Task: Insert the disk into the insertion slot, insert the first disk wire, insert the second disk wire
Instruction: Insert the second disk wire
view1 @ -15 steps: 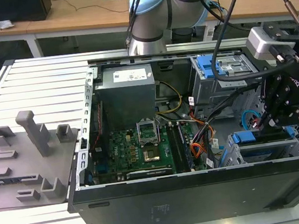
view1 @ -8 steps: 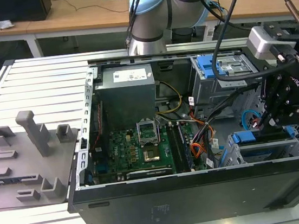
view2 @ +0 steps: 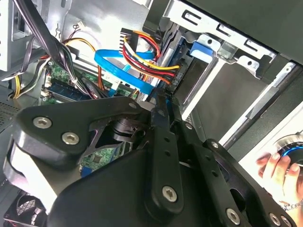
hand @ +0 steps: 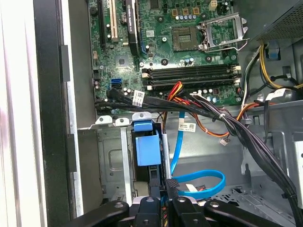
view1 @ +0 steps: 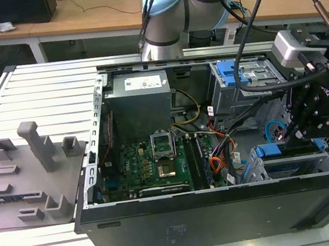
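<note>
The disk, with its bright blue carrier, lies inside the insertion slot, the low silver cage at the case's front corner on the exterior view's right. In the first wrist view the blue carrier end sits between the cage walls. My gripper hangs just above the disk's rear edge. Its fingers stand close together on the dark plug end of the second disk wire, the light-blue looped cable. A red, yellow and black wire bundle ends in a plug at the disk's rear, beside my gripper.
The motherboard and black cable bundles lie close by. A taller grey bay with a blue latch stands behind the slot. A grey fixture plate lies on the exterior view's left. A person's hand shows outside the case.
</note>
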`<act>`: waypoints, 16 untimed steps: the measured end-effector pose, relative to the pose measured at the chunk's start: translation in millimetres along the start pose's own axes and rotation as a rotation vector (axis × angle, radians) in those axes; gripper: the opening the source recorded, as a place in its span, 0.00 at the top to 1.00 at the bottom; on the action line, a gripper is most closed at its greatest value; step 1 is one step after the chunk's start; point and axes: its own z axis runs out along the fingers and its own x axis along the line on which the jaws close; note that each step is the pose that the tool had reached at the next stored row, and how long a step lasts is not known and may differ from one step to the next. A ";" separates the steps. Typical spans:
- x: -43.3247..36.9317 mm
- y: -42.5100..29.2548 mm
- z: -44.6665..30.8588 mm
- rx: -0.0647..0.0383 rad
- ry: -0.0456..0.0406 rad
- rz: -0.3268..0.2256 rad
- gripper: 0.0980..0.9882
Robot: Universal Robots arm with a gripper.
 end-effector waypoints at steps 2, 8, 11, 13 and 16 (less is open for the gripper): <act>0.3 -0.1 0.4 0.000 0.0003 -0.002 0.93; 0.6 -1.0 4.0 0.000 0.0012 -0.012 0.93; 1.3 -1.3 5.3 0.000 0.0014 -0.015 0.93; 2.1 -1.3 6.7 0.000 0.0019 -0.016 0.93; 2.6 -1.2 8.0 0.000 0.0015 -0.016 0.93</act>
